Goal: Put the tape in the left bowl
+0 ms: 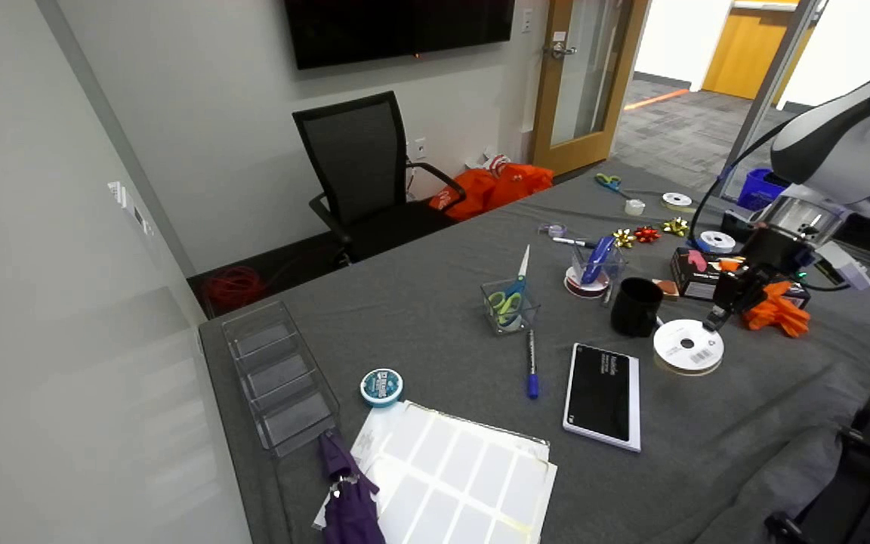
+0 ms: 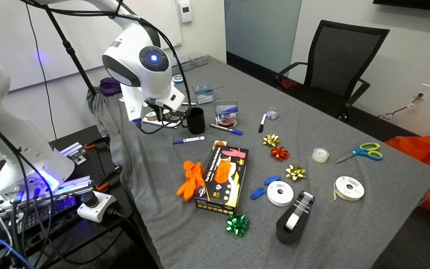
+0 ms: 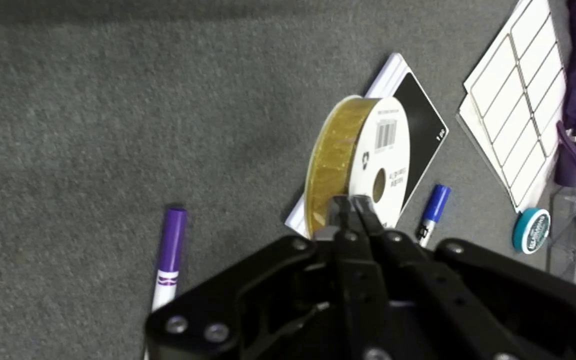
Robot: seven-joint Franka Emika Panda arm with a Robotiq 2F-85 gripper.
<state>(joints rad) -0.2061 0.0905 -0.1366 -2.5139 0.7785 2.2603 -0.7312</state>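
Observation:
The tape is a white roll with a dark centre hole and a gold band round its side; it shows in both exterior views [image 1: 673,344] [image 2: 155,115] and in the wrist view [image 3: 357,155]. My gripper [image 3: 352,201] is shut with its tips either side of the roll's white rim, holding it above the table. In the exterior views the gripper [image 1: 713,320] [image 2: 159,110] reaches the roll's edge. No round bowl with green bits shows in any view. A clear square container [image 1: 526,316] [image 2: 205,98] with green-handled scissors stands further along the table.
A black cup [image 1: 637,307] stands close beside the held roll. A black-covered notebook [image 1: 601,397] lies below it. Another clear container [image 2: 225,116] holds a blue item. Markers, an orange glove [image 2: 190,179], a glove box [image 2: 222,179] and other rolls [image 2: 280,194] lie around.

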